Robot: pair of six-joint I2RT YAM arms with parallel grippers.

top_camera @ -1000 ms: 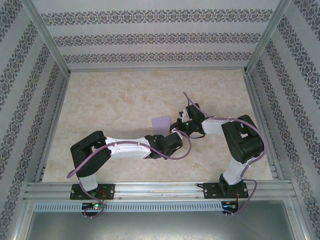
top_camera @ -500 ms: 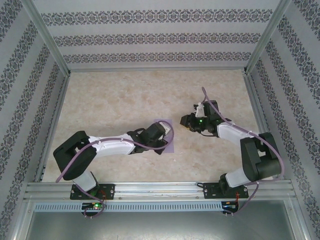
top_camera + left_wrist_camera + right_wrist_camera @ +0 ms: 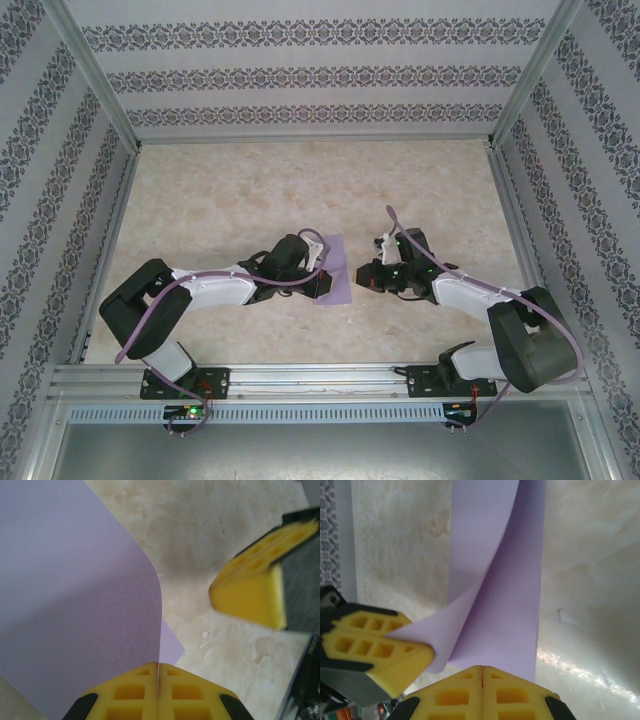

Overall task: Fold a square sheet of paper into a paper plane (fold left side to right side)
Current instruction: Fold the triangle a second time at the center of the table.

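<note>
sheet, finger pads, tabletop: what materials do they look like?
Sheet: thin matte lilac paper, likely; it curls smoothly without a crease.
Finger pads: yellow, matte, moulded with square pockets, probably plastic or rubber.
Tabletop: beige marbled pattern, slight sheen; stone-look laminate perhaps.

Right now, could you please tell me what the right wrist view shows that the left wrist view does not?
Right wrist: the square sheet of paper, its flap curling up off a long flat layer, and a strip of patterned wall. Left wrist: the sheet's edge running into the seam between the shut fingers of the left gripper. Both: lilac paper, marbled table, yellow fingers of the left gripper and the right gripper.
</note>
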